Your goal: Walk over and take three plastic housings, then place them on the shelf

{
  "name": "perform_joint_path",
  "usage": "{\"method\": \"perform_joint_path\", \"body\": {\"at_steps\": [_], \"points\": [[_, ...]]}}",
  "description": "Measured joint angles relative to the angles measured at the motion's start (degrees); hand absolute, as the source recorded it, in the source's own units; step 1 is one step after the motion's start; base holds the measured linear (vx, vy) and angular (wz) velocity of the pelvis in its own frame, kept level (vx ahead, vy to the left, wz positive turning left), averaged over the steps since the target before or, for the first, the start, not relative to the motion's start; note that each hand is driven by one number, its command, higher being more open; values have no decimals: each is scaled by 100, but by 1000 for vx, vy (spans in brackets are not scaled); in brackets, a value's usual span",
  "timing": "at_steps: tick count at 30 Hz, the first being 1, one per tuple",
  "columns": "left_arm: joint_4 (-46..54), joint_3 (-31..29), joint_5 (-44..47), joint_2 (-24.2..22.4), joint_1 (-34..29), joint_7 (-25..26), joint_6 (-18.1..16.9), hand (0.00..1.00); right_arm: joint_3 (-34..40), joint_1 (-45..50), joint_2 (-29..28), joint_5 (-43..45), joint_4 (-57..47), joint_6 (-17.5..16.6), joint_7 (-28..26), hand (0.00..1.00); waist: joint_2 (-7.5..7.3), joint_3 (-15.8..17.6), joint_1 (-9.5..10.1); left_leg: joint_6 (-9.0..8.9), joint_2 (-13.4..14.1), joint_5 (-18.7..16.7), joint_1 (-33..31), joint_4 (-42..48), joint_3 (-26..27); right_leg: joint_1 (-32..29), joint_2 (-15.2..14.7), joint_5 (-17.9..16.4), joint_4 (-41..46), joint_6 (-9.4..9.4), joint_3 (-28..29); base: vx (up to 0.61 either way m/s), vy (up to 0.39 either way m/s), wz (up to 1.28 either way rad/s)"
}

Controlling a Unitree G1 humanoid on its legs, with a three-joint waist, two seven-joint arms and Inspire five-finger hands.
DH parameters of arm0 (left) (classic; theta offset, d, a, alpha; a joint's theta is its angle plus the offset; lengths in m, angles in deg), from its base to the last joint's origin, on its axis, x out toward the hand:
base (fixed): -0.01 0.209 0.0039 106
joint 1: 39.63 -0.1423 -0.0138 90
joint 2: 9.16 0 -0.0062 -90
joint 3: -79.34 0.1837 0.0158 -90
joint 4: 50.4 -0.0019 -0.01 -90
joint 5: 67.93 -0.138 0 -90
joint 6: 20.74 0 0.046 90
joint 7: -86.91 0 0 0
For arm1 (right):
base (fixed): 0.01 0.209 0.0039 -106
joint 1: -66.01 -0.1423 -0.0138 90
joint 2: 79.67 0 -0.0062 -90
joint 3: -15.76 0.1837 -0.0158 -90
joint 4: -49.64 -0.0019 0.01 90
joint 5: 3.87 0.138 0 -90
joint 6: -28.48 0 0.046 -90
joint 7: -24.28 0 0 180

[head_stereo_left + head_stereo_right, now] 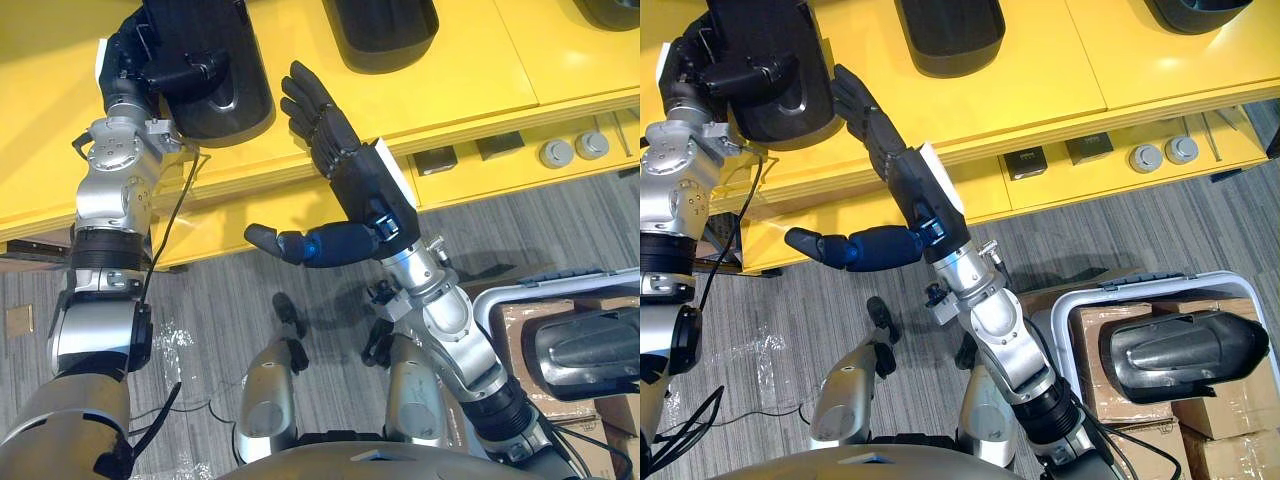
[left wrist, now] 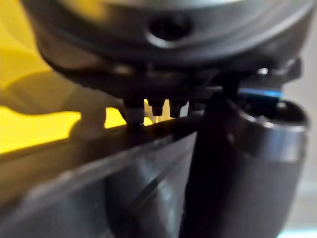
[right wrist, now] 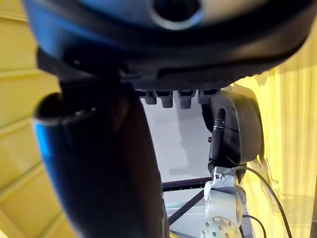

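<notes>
Housings first: you can see one shiny black plastic housing (image 1: 225,100) lying at the left end of the flat yellow shelf (image 1: 450,80). Your robot's left hand (image 1: 125,55) grips it, with the thumb curled over its top. The right hand (image 1: 345,165) is spread wide, fingers straight and thumb stuck out. It is just right of that housing, over the shelf's near edge, and it holds nothing. A second black housing (image 1: 385,30) sits farther back in the middle. A third black housing (image 1: 610,8) is at the far right. Near you on the right, a fourth black housing (image 1: 1185,355) rests on brown cardboard boxes (image 1: 1110,400) in a pale grey bin (image 1: 1065,315).
</notes>
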Motion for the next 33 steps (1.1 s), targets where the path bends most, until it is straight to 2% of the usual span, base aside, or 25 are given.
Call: {"method": "perform_joint_path", "body": {"at_steps": [2, 8, 15, 17, 22, 26, 28, 33], "points": [[-112, 58, 7, 1, 128, 184, -6, 100, -16, -1, 0, -92, 0, 0, 54, 100, 0, 0, 1, 10, -2, 32, 1, -4, -1, -1, 1, 1, 27, -1, -1, 16, 4, 0], [-410, 222, 95, 3, 191, 611, -341, 100, -111, 32, 0, -178, 1, 0, 90, 100, 2, -2, -16, 30, -33, 129, 93, -113, 14, 21, 5, 0, 28, -5, 20, 28, 8, -2], [-530, 387, 38, 21, 280, 643, -242, 100, -174, 272, 0, -196, 55, -2, 117, 100, 5, -11, -62, 36, -117, 210, 441, -409, 15, 309, 24, 15, -133, 19, -18, 21, 23, 0], [-530, 463, 12, 242, 283, 399, -8, 100, -202, 293, 0, -197, 71, -2, 137, 100, 8, -18, -132, 50, -141, 241, 513, -498, 30, 383, 42, 72, -232, 50, -23, 37, 42, -2], [-521, 583, -69, 543, 306, -218, 537, 100, -203, 485, 2, -200, 142, -1, 197, 100, 16, -34, -145, 57, -175, 251, 752, -605, 78, 650, 93, 177, -446, 107, -16, 50, 34, -4], [-545, 583, -474, 572, 305, -273, 893, 100, -211, 558, 30, -201, 149, 16, 213, 100, 69, -168, -148, 61, -189, 258, 800, -681, 85, 702, 107, 197, -513, 127, -33, 34, 26, 0], [-770, 572, -687, 574, 305, -260, 1182, 100, -211, 676, 33, -201, 173, 65, 217, 100, 96, -279, -155, 61, -205, 259, 882, -710, 105, 768, 102, 198, -531, 130, -22, 45, 11, -3], [-1040, 563, -637, 570, 269, -357, 1626, 100, -215, 807, 78, -283, 310, 110, 230, 100, 193, -537, -184, 58, -228, 257, 1022, -803, 126, 918, 123, 226, -684, 174, -31, 26, 26, -2]]}}
